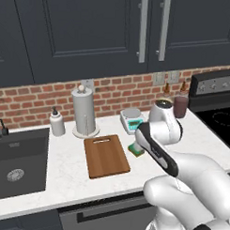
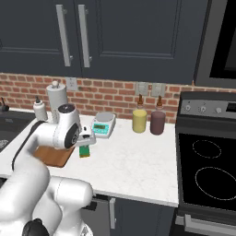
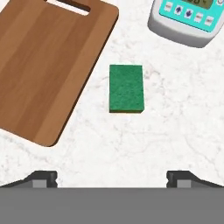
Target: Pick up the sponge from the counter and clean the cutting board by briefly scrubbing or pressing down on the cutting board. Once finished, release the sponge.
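The cutting board (image 1: 106,156) is laid flat on the counter (image 1: 67,172), its slot handle turned toward the brick wall (image 1: 36,98). Just to its right, apart from it, the sponge (image 1: 135,149) is set on the counter, and the kitchen scale (image 1: 131,119) is placed behind the sponge. A paper towel roll (image 1: 84,111) is stood behind the board, with a soap dispenser (image 1: 56,122) to its left. The sink (image 1: 20,160) is sunk into the counter at far left. Two jars (image 2: 148,121) are kept side by side right of the scale, next to the stove (image 2: 209,170).

No readable text; kitchen scale (image 3: 188,19) display and buttons illegible.
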Tool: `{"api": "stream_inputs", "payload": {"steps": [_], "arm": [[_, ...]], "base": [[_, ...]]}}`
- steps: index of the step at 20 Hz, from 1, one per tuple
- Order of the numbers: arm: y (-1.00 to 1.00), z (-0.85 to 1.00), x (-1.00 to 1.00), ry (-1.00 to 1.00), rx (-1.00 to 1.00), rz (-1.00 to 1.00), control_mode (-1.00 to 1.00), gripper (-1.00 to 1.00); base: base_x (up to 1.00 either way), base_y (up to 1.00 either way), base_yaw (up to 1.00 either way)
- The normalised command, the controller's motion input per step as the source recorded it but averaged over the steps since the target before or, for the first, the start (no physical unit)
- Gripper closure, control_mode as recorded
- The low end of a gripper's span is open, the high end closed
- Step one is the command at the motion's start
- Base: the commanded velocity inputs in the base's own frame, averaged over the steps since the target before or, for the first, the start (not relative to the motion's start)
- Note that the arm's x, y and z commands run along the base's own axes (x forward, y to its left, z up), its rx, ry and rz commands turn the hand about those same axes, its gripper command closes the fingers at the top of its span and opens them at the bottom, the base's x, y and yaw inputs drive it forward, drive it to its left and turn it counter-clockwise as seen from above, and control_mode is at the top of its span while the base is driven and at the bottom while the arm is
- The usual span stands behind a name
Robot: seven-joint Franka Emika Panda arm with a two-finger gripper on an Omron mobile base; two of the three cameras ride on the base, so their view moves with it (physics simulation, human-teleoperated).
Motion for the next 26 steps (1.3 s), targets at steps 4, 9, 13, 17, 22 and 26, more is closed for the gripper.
{"api": "stream_inputs", "payload": {"steps": [4, 9, 13, 17, 22, 26], "arm": [[0.15, -0.21, 0.52, 0.06, 0.0, 0.0, -1.0, -1.0], [0.16, -0.38, 0.47, 0.0, 0.0, 0.0, -1.0, -1.0], [0.04, -0.36, 0.41, 0.03, 0.0, 0.0, -1.0, -1.0], [0.0, -0.26, 0.23, 0.01, 0.0, 0.0, -1.0, -1.0], [0.0, -0.26, 0.22, 0.06, 0.0, 0.0, -1.0, -1.0], [0.02, -0.23, 0.11, 0.02, 0.0, 0.0, -1.0, -1.0]], "base": [[0.0, 0.0, 0.0], [0.0, 0.0, 0.0], [0.0, 0.0, 0.0], [0.0, 0.0, 0.0], [0.0, 0.0, 0.0], [0.0, 0.0, 0.0]]}}
